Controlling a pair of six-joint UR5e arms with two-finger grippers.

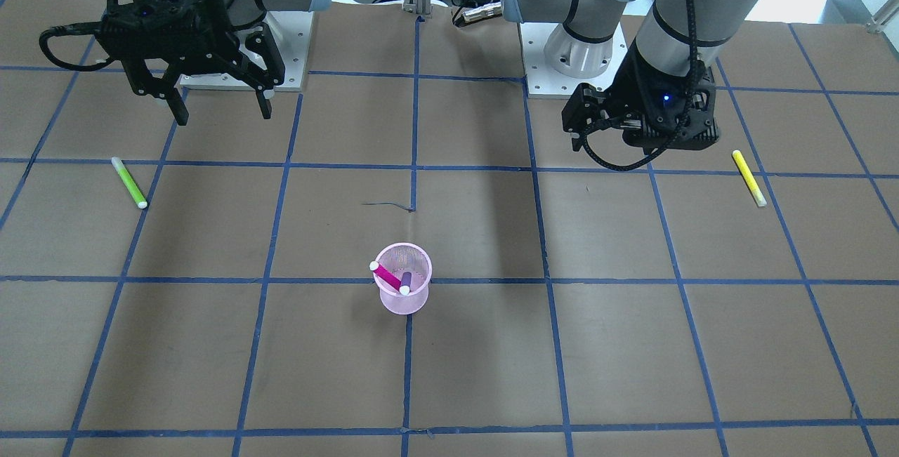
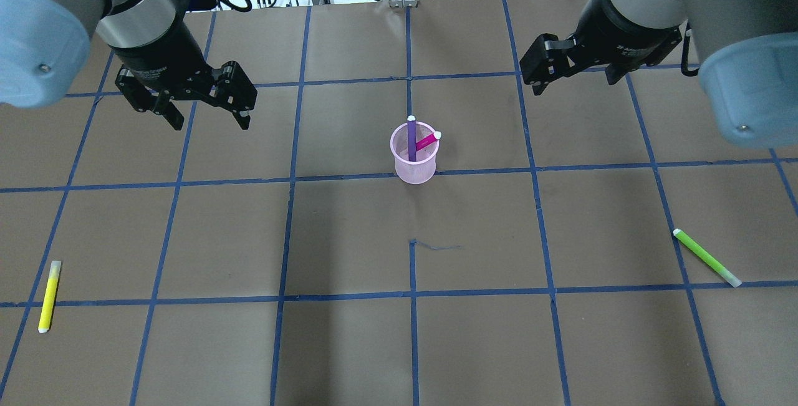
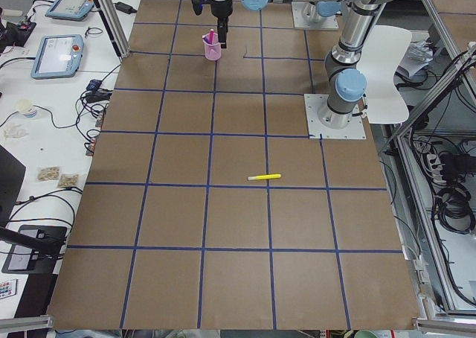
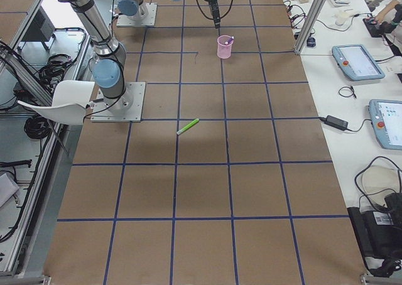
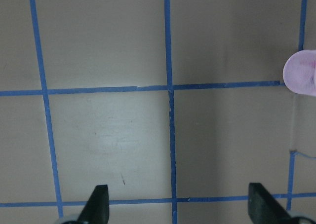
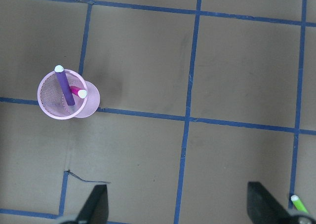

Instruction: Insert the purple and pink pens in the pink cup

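Front view: the pink cup (image 1: pixel 414 300) stands in the middle of the worktop (image 1: pixel 632 345). The pink pen (image 1: pixel 384 274) and the purple pen (image 1: pixel 406 280) are inside it.
Overhead view: both arms hang well apart from the cup.
Left wrist view: the left jaws are spread and hold nothing.
Right wrist view: the right jaws are spread too. A green pen (image 6: pixel 298 202) lies near one tip.

Pink cup (image 1: pixel 402 287) at centre, pink pen (image 1: pixel 385 276) and purple pen (image 1: pixel 406 280) leaning inside, green pen (image 1: pixel 130 183) flat at left, yellow pen (image 1: pixel 749 177) at right.
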